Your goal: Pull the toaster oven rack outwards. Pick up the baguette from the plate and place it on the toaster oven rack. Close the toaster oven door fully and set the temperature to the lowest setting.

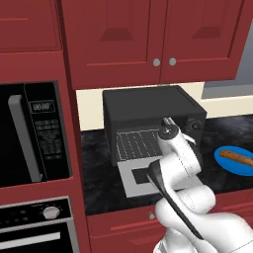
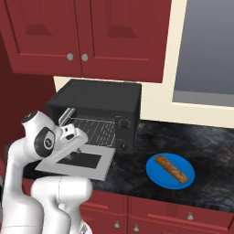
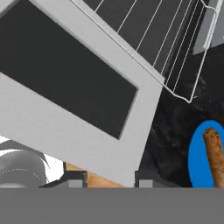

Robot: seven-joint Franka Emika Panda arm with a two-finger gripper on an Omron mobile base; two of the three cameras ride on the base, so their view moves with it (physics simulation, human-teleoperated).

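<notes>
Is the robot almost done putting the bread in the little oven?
Not yet. The toaster oven door lies open and the toaster oven rack looks to be still inside the oven. The hand hovers above the door, empty. The baguette lies on the plate, so moving it, shutting the door and turning the knob remain.

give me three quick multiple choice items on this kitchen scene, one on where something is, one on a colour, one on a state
1. Where does the baguette lie?
A. on the plate
B. on the toaster oven rack
C. inside the microwave

2. What colour is the plate?
A. white
B. blue
C. red

3. How does the toaster oven door stand?
A. shut
B. folded down open
C. taken off

Answers:
1. A, the loaf rests on the plate, on the counter right of the toaster oven.
2. B, it is bright blue in both base views.
3. B, it lies flat in front of the cavity.
</notes>
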